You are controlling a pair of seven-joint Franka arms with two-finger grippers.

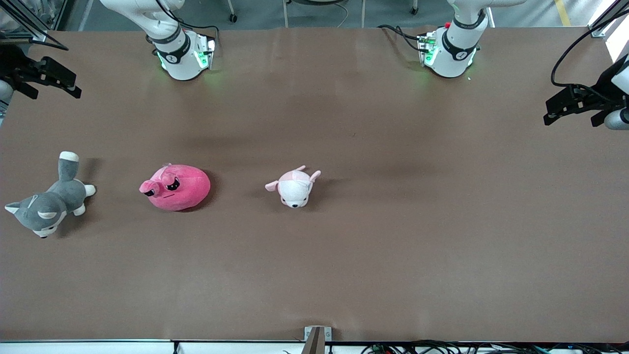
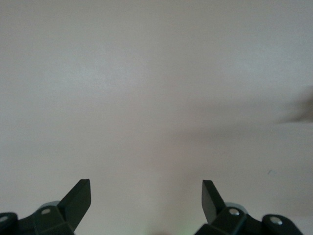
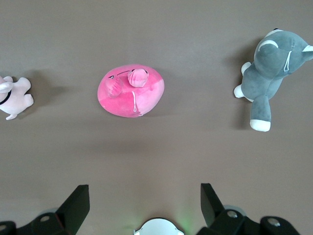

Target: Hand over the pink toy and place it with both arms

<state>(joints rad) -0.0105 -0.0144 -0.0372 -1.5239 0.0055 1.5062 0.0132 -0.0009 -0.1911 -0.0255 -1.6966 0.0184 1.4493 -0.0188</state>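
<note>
Front view: high up across the worktop (image 1: 314,275), facing both arm bases, whole surface in frame. Right wrist view: looking straight down from well above, own end effector (image 3: 142,203) fingertips spread at the frame edge, pink toy (image 3: 131,91), grey plush dog (image 3: 272,73) and a bit of the pale plush (image 3: 13,97) below. Same three plushies in the front view: (image 1: 176,187), (image 1: 49,199), (image 1: 295,187). Left wrist view: aimed down at bare worktop only, end effector (image 2: 146,200) tips spread, nothing recognisably shared besides the surface.

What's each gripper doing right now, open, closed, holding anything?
Left gripper: open, empty, over bare table.
Right gripper: open, empty, above the pink toy.
</note>
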